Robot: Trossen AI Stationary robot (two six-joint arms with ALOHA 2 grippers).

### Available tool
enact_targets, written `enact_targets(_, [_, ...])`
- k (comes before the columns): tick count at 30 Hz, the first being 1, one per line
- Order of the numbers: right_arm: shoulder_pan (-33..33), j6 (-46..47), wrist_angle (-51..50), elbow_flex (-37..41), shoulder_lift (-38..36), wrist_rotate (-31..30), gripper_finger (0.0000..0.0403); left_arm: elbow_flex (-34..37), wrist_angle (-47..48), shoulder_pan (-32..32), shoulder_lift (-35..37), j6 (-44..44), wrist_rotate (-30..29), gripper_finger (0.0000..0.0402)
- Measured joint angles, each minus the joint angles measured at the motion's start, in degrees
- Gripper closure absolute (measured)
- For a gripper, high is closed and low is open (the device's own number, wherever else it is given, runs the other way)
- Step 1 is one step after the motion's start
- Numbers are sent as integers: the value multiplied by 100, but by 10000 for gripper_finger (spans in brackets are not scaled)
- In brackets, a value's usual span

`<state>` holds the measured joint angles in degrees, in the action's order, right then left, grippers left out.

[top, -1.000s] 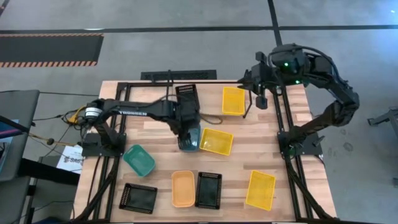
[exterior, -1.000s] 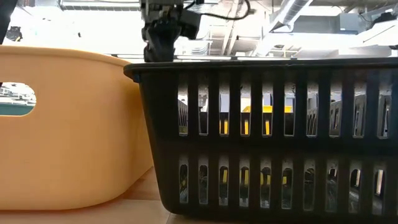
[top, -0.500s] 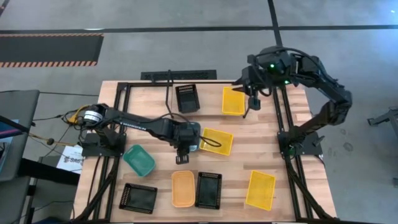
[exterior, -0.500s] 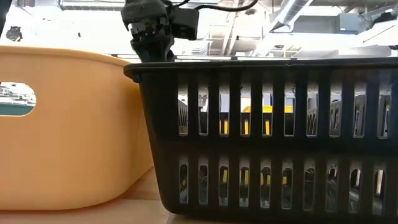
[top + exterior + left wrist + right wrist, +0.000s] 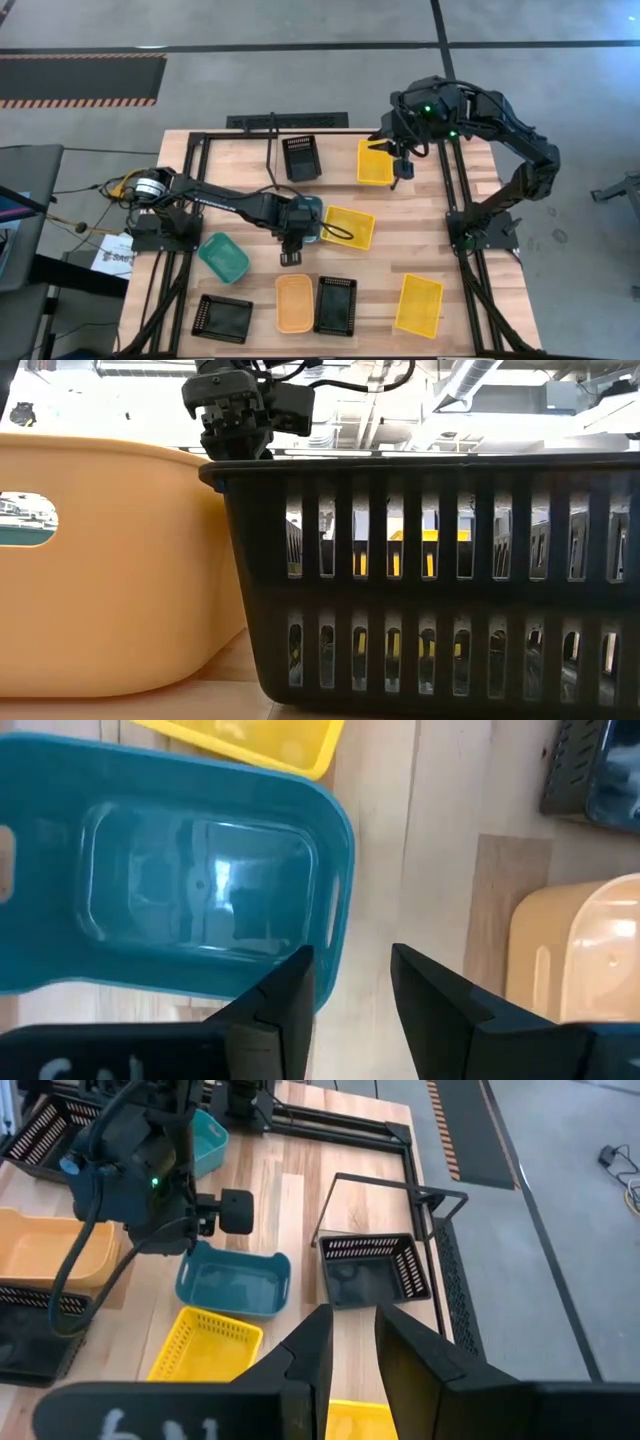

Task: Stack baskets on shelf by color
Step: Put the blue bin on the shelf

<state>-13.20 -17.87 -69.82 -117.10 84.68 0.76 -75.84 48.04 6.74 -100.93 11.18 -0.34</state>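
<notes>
L gripper (image 5: 350,985) hangs just off the short end of the blue-grey basket (image 5: 190,885) at table centre, jaws narrowly parted, empty; its long axis runs away from them. R gripper (image 5: 352,1342), narrowly parted and empty, sits by the shelf (image 5: 385,1205), farther off.

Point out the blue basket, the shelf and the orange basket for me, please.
Blue basket (image 5: 190,890): left wrist view, on its floor.
Shelf (image 5: 390,1185): right wrist view, on its top rod.
Orange basket (image 5: 294,303): high view, on its floor.
</notes>
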Motion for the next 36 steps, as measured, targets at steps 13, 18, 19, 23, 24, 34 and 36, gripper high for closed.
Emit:
enact_targets(13, [-1, -15, 180, -7, -4, 294, 302, -18, 54, 20, -863, -167, -1, 282])
enact_targets(18, [1, -18, 177, -7, -4, 391, 302, -24, 114, -41, -1050, 42, 37, 285])
enact_targets(19, [1, -21, 178, -7, -4, 392, 302, -15, 262, -49, -1051, 53, 47, 290])
enact_targets(23, [-1, -20, 181, -7, -4, 390, 302, -107, 262, -61, -1075, 136, -48, 354])
enact_targets(24, [-1, -17, 178, -7, -6, 390, 302, -140, 291, -62, -1072, 137, -55, 376])
enact_targets(34, [-1, -13, 175, -7, -4, 388, 302, -1332, 1322, -34, -1070, 148, -176, 401])
enact_targets(36, [-1, -13, 175, -7, -4, 388, 302, -1840, 1704, 20, -1068, 73, -307, 401])
